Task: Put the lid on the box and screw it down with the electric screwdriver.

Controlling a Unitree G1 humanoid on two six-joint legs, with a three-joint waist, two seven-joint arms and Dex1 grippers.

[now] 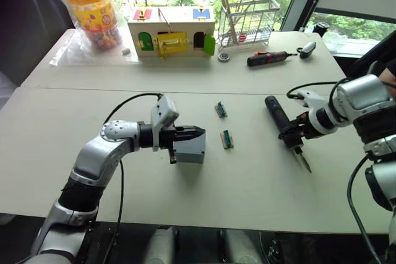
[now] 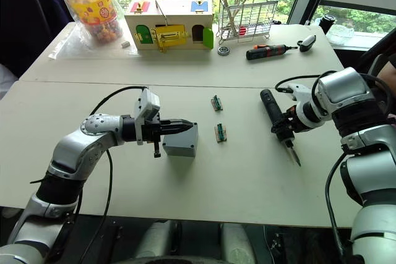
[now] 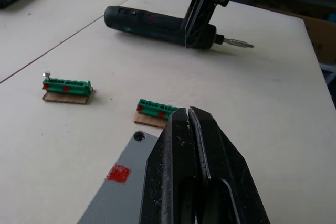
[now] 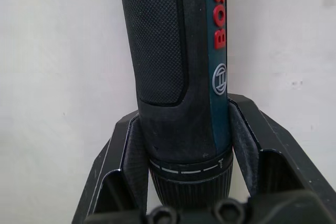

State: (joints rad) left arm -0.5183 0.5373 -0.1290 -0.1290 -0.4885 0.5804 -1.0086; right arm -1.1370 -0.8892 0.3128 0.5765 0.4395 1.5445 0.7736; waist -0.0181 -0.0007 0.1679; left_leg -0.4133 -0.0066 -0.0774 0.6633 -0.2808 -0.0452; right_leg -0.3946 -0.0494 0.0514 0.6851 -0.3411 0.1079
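Gripping the dark blue-black electric screwdriver [image 1: 283,123], right jaws clamped, left jaws pressed together over grey box [image 1: 192,148], apparently lidded.

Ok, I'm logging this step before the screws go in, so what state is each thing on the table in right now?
Box: on the table, grey lid on top.
Left gripper: fingers shut, held above the lid.
Electric screwdriver: lying on the table, bit pointing toward the robot.
Right gripper: fingers closed around the screwdriver near its bit end.
Two green terminal blocks: loose on the table, untouched.
Red-and-black screwdriver: lying at the far side.
Toy house: one green door open.
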